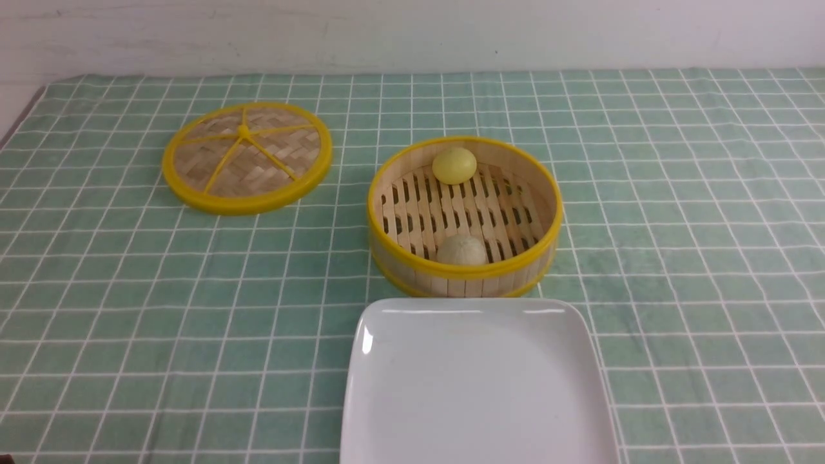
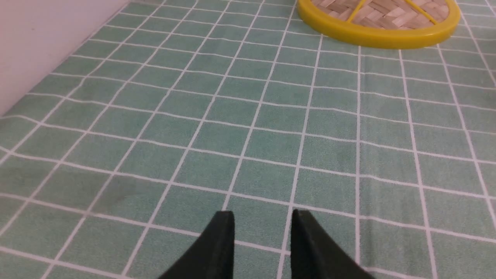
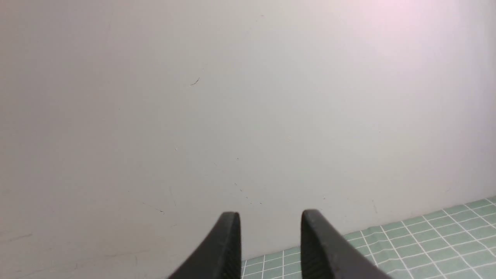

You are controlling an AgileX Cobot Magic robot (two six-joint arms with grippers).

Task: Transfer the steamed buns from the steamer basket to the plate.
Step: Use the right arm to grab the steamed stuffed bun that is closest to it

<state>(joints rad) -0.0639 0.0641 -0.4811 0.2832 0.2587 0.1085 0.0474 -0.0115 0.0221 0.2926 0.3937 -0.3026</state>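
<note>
The steamer basket [image 1: 544, 241] stands at the middle of the table in the front view. Inside it lie two steamed buns: a bright yellow bun [image 1: 454, 165] at the far wall and a pale beige-grey bun [image 1: 462, 251] at the near wall. The white square plate [image 1: 474, 386] lies just in front of the basket, bare. Neither arm shows in the front view. My left gripper [image 2: 262, 214] is open and empty above the green checked cloth. My right gripper [image 3: 270, 215] is open and empty, facing a pale wall.
The flat woven lid [image 1: 247, 156] with yellow rim and spokes lies at the far left; its edge also shows in the left wrist view [image 2: 378, 23]. A green checked cloth [image 1: 696, 212] covers the table. A pale wall [image 1: 412, 32] runs along the back.
</note>
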